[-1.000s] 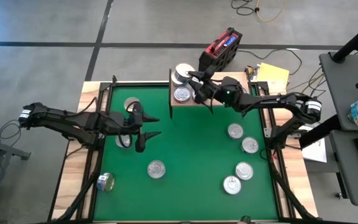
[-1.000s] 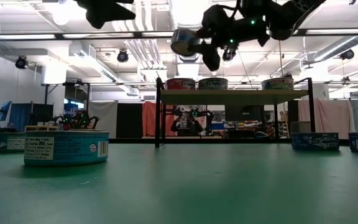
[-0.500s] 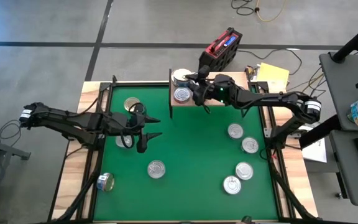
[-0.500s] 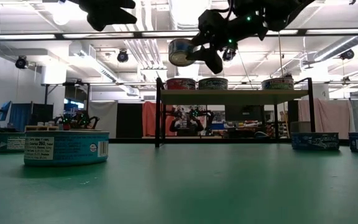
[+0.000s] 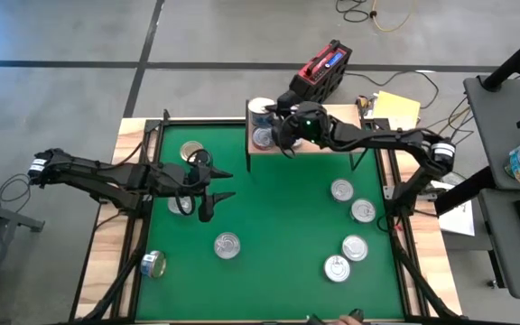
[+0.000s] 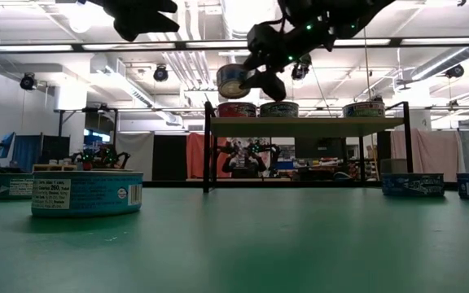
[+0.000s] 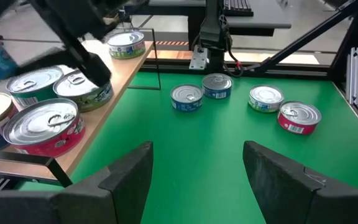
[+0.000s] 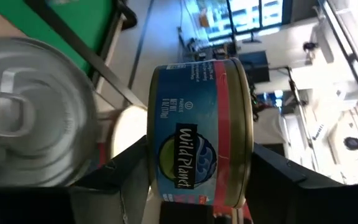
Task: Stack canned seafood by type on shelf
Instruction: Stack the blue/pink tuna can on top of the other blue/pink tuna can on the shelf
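We see the right gripper (image 6: pixel 255 72) holding a can (image 6: pixel 234 81) over the shelf (image 6: pixel 308 126) | left gripper (image 5: pixel 217 183) open above the green mat (image 5: pixel 278 226)

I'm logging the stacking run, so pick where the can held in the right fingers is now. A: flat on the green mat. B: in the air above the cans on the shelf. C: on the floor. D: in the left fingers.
B: the low view shows the right gripper holding the can clear above the cans standing on the shelf.
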Robot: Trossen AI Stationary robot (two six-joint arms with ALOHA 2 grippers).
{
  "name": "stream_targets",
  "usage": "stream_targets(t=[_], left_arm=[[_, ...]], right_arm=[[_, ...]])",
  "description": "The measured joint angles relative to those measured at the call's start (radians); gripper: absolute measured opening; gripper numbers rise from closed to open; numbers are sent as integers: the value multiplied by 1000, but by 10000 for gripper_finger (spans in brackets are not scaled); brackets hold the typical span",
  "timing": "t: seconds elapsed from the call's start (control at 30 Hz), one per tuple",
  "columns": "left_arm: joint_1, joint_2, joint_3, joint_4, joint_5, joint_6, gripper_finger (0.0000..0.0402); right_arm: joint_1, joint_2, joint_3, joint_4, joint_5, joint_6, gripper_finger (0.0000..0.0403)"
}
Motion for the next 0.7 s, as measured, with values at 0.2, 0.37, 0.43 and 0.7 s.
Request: stream_targets(t=[0.2, 0.37, 0.43, 0.7], left_arm=[[0, 2, -3, 2, -4, 21, 233], [0, 1, -4, 25, -50, 56, 233], [0, 1, -4, 39, -52, 73, 233], [-1, 2, -5, 46, -321, 101, 233]], right_arm=[[-8, 30, 38, -65, 9, 0, 191], [-12, 29, 40, -69, 12, 1, 202], [-13, 29, 40, -75, 33, 2, 204], [-18, 28, 39, -97, 36, 3, 194]])
